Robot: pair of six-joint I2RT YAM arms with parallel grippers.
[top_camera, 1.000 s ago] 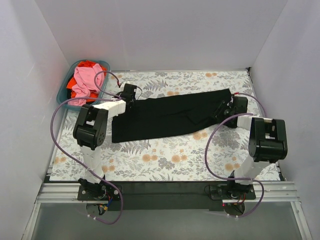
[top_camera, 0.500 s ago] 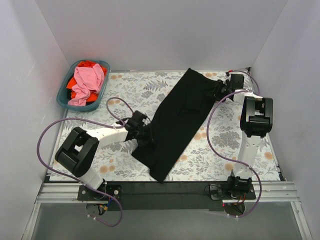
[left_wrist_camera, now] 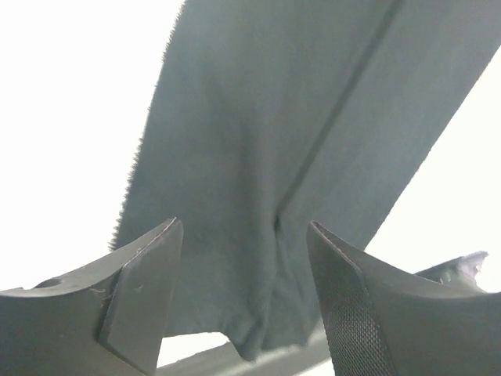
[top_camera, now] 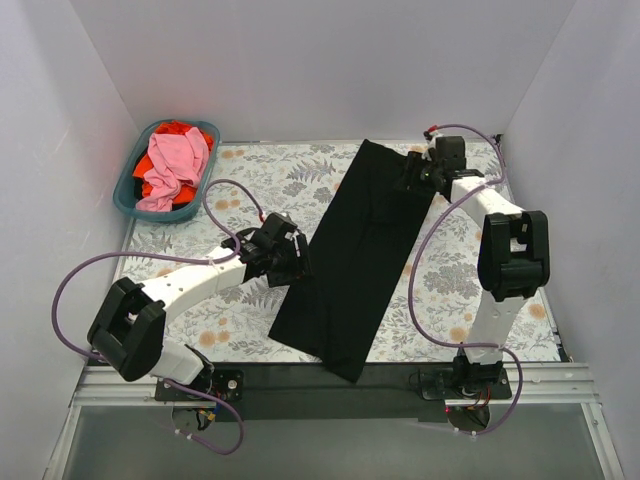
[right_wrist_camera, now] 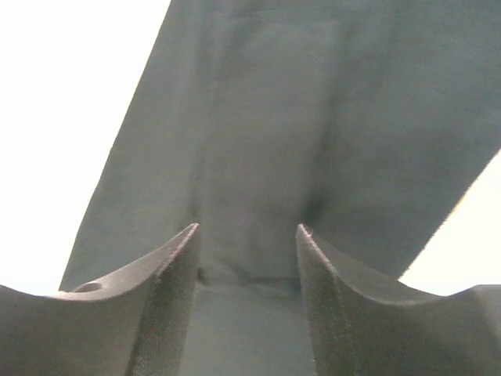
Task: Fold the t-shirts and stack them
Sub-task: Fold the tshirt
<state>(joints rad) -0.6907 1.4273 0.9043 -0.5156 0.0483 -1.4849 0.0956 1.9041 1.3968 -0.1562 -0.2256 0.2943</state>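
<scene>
The black t-shirt (top_camera: 355, 250), folded into a long strip, lies diagonally on the floral table from the far right to the near edge. My left gripper (top_camera: 297, 262) is at its left edge, about midway along. In the left wrist view (left_wrist_camera: 243, 227) the jaws stand apart with the black cloth (left_wrist_camera: 258, 141) between and ahead of them. My right gripper (top_camera: 413, 177) is at the strip's far right corner. In the right wrist view (right_wrist_camera: 247, 229) the jaws are also apart over the black cloth (right_wrist_camera: 266, 117). The pink tee (top_camera: 175, 160) and the orange-red tee (top_camera: 172, 128) lie in the basket.
A teal plastic basket (top_camera: 124, 192) stands at the far left corner. White walls close in the left, far and right sides. The black strip's near end (top_camera: 340, 365) overhangs the table's front edge, over the dark rail.
The black shirt swung from lying across the table to lying diagonally front to back. My left gripper moved nearer and rightward; my right gripper moved to the far side.
</scene>
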